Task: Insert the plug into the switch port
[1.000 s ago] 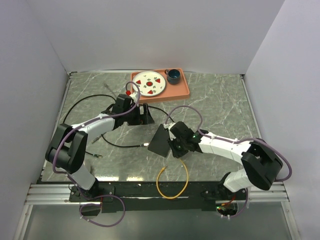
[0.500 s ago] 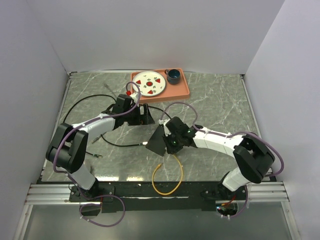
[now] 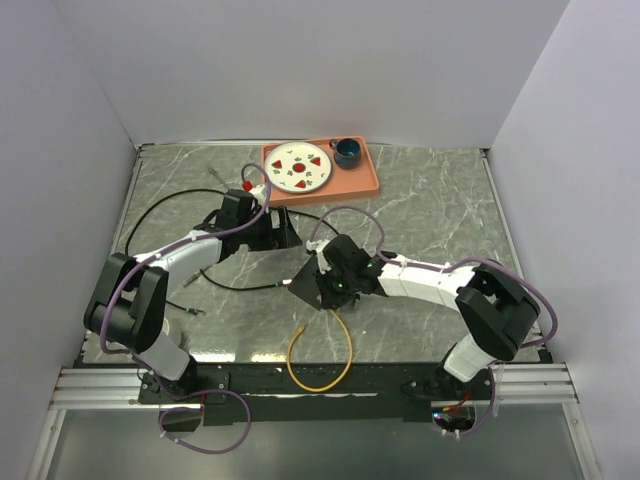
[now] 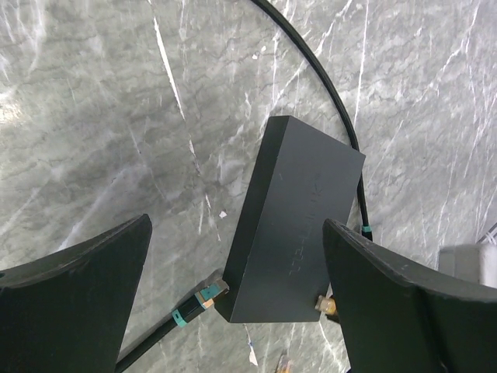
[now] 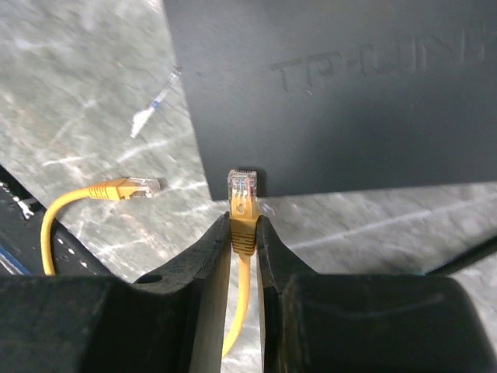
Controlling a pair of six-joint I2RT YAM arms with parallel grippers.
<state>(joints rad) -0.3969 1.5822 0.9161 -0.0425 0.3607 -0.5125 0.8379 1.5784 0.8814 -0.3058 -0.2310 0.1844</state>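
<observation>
The flat black switch box (image 3: pixel 305 284) lies mid-table, its logo face (image 5: pixel 334 85) up. None of its edges in view shows a switch port. My right gripper (image 5: pixel 243 230) is shut on the yellow plug (image 5: pixel 243 189), whose clear tip sits at the box's near edge by a corner. In the top view this gripper (image 3: pixel 329 297) is at the box's right side. My left gripper (image 4: pixel 237 233) hangs open behind and to the left of the box (image 4: pixel 299 225), touching nothing.
A black cable's teal-banded plug (image 4: pixel 203 296) meets the box's left corner. The yellow cable (image 3: pixel 320 362) loops toward the front edge, its free plug (image 5: pixel 128 187) on the marble. The orange tray (image 3: pixel 365 182) with a plate and a cup stands at the back.
My right gripper carried the yellow plug leftward up to the box, and the box slid slightly left. The yellow loop trailed left. My left gripper drew back a little, still open.
</observation>
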